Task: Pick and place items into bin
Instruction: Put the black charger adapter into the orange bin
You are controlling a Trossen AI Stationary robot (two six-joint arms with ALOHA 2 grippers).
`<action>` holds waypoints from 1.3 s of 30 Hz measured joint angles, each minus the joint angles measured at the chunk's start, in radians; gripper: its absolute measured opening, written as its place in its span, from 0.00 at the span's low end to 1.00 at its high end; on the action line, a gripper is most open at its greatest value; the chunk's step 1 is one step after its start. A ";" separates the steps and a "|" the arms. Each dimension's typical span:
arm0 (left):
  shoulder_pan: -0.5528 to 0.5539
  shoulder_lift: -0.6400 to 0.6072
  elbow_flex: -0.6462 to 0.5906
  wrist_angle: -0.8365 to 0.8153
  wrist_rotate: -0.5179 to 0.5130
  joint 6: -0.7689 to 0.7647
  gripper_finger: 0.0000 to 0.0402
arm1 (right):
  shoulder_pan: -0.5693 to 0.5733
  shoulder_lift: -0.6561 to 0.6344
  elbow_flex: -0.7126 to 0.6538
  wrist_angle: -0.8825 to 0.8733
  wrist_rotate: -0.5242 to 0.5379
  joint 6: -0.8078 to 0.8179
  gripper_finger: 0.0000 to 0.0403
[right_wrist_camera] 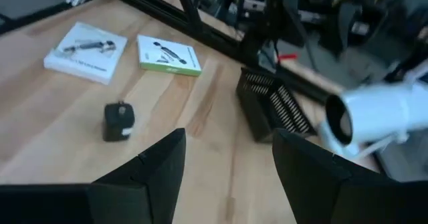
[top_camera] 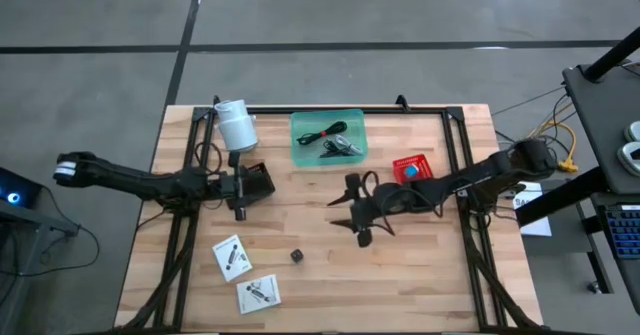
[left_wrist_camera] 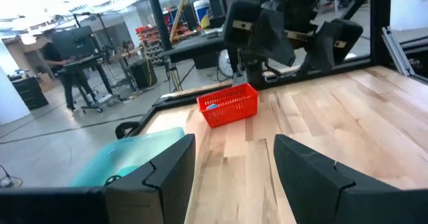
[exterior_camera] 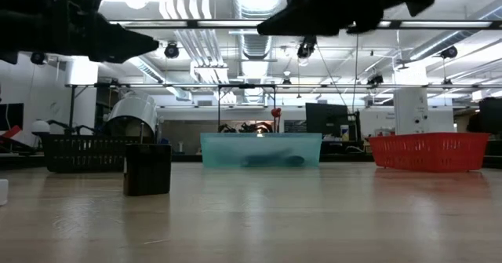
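A small black cube (top_camera: 297, 256) (right_wrist_camera: 120, 122) stands on the wood near the table's near edge. Two flat white packets (top_camera: 231, 257) (top_camera: 259, 293) lie flat to its left; the right wrist view shows them too (right_wrist_camera: 85, 47) (right_wrist_camera: 168, 55). The green see-through bin (top_camera: 328, 138) (exterior_camera: 260, 149) at the far edge holds a thin black cable (top_camera: 318, 133) and black clips (top_camera: 340, 147). My right gripper (top_camera: 345, 211) (right_wrist_camera: 227, 177) hovers open at mid-table, pointing left, above and right of the cube. My left gripper (top_camera: 252, 185) (left_wrist_camera: 234, 177) hovers open over a black mesh basket, pointing right.
A white cylindrical roll (top_camera: 235, 125) (right_wrist_camera: 374, 114) stands at the far left. The black mesh basket (top_camera: 260, 180) (right_wrist_camera: 271, 110) sits beside it. A red basket (top_camera: 410, 167) (left_wrist_camera: 229, 105) holds a blue thing right of the bin. Black rails (top_camera: 450, 115) frame the table. People work in the room behind.
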 joint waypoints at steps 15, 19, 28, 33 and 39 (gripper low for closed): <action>0.000 0.203 0.002 0.212 0.034 -0.064 0.47 | -0.121 -0.328 -0.463 0.446 -0.104 -0.077 0.43; -0.003 0.306 0.020 0.268 0.095 -0.078 0.47 | -0.152 -0.427 -0.499 0.466 -0.107 -0.092 0.42; -0.040 0.522 0.207 0.263 0.133 -0.105 0.52 | -0.161 -0.511 -0.531 0.456 -0.104 -0.047 0.41; -0.062 0.610 0.370 0.000 0.191 -0.308 0.66 | -0.161 -0.492 -0.539 0.452 -0.103 -0.091 0.41; -0.091 0.707 0.589 -0.509 0.192 -0.809 0.69 | -0.161 -0.460 -0.539 0.453 -0.100 -0.065 0.41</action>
